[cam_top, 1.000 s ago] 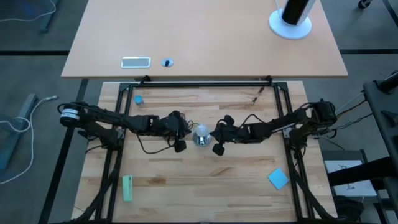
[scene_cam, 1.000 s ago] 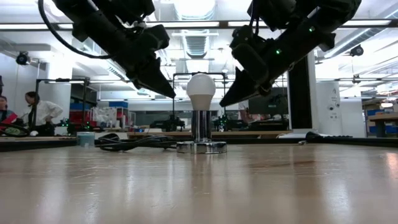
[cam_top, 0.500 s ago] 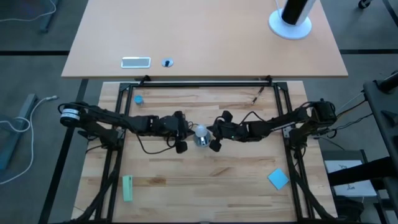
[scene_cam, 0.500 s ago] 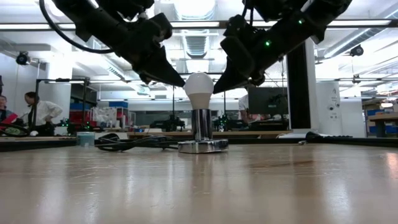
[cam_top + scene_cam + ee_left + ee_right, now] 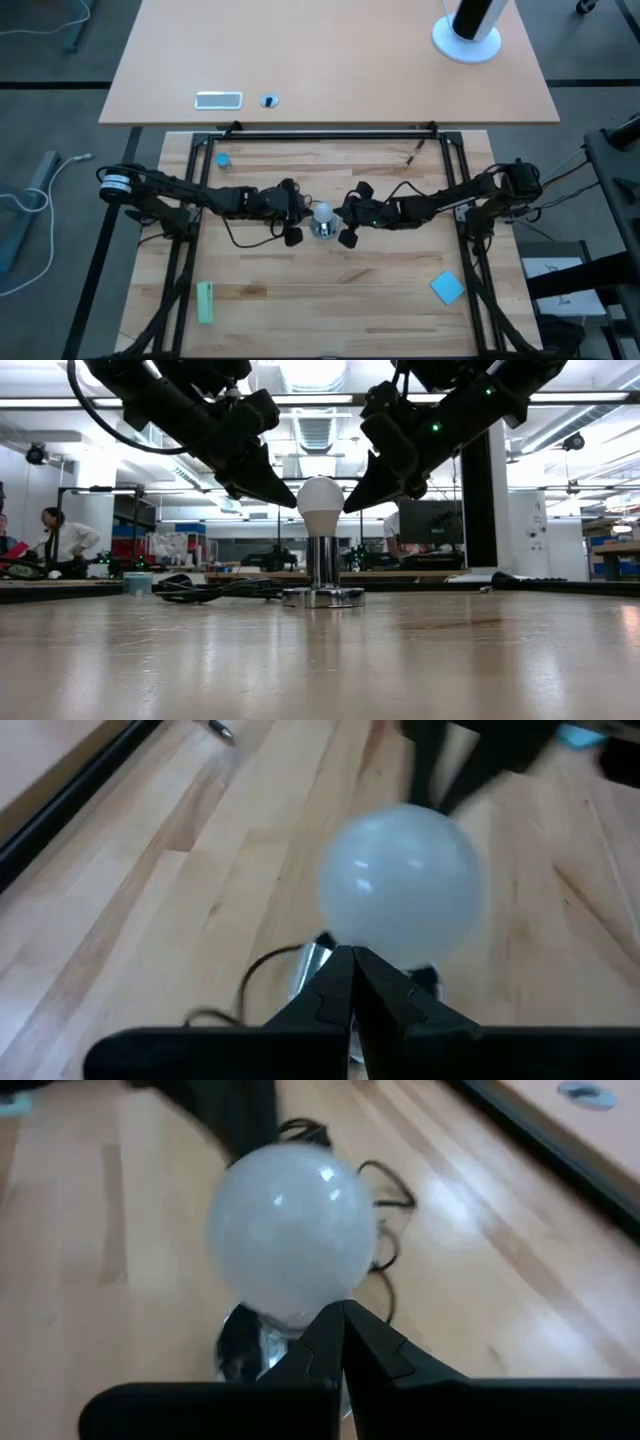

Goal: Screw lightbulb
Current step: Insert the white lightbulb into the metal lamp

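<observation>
The whitish lightbulb [image 5: 321, 505] stands upright, its narrow base in the shiny silver socket [image 5: 322, 596] at the table's middle [image 5: 322, 212]. My left gripper [image 5: 293, 503] is shut, with its tip at the left side of the bulb's head; its wrist view shows the tip [image 5: 352, 952] just under the bulb [image 5: 400, 880]. My right gripper [image 5: 347, 508] is shut, with its tip at the right side of the head; its wrist view shows the tip [image 5: 343, 1308] below the bulb [image 5: 290, 1240]. My left gripper sets its shut fingertips against the lower left side of the bulb's rounded head [image 5: 300, 503]. It slants down from the table's left. The bulb stays upright in the socket. My right gripper sets its shut fingertips against the lower right side of the head [image 5: 342, 506], slanting down from the table's right.
The socket's black cord [image 5: 240, 235] trails toward the left arm. A small teal cup [image 5: 222, 158] stands far left, a green block [image 5: 205, 302] near left and a blue block [image 5: 448, 287] near right. People [image 5: 60, 540] stand in the room beyond.
Both grippers, shut throughout, have closed in on the bulb from either side: the left toward the table's right, the right toward the table's left. Their tips, apart from the bulb a second ago, now stand at its head. The bulb stays upright in the socket.
</observation>
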